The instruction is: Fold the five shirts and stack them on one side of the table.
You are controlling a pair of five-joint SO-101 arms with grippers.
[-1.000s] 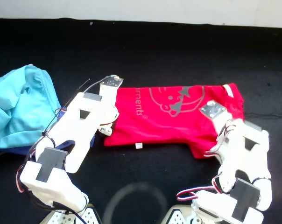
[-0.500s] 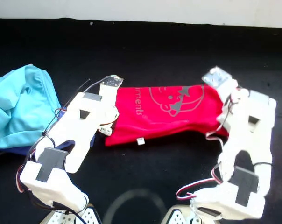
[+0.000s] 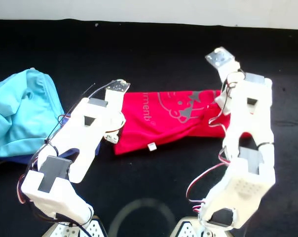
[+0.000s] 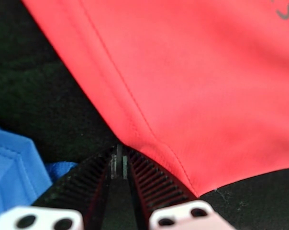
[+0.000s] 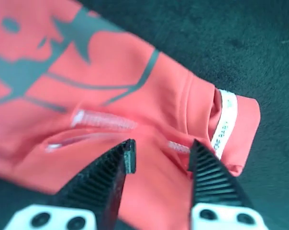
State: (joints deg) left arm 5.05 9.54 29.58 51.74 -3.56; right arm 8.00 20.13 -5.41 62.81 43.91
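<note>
Left gripper point(image 4: 119, 154) clamps red shirt point(image 4: 197, 72); right fingers point(image 5: 110, 173) spread.

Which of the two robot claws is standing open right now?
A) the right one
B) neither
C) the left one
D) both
A: its own wrist view shows the right gripper over the red shirt with a clear gap between its jaws, while the left gripper is closed tight on the shirt's hem.
</note>
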